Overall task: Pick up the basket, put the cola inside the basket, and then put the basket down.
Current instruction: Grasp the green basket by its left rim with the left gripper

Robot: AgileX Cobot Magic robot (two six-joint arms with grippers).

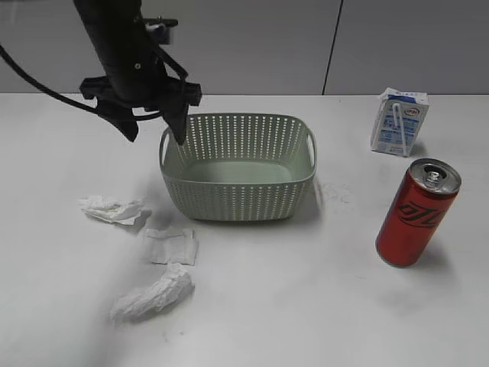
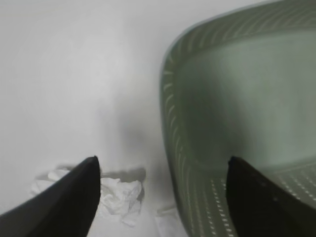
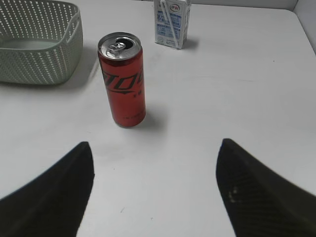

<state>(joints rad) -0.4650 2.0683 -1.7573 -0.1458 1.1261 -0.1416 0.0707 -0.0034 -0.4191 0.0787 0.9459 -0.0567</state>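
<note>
The pale sage-green basket (image 1: 237, 200) stands on the white table, empty. My left gripper (image 1: 157, 131) is open just above its left rim, one finger outside the wall and one over the inside; the left wrist view shows the basket (image 2: 222, 98) blurred between the fingers (image 2: 160, 165). The red cola can (image 1: 417, 212) stands upright to the right of the basket. My right gripper (image 3: 155, 148) is open and empty, short of the cola can (image 3: 122, 79); the right arm does not show in the exterior view.
A white-and-blue drink carton (image 1: 399, 121) stands behind the can, also in the right wrist view (image 3: 171, 22). Three crumpled white tissues (image 1: 153, 294) (image 1: 113, 209) (image 1: 170, 245) lie left and front-left of the basket.
</note>
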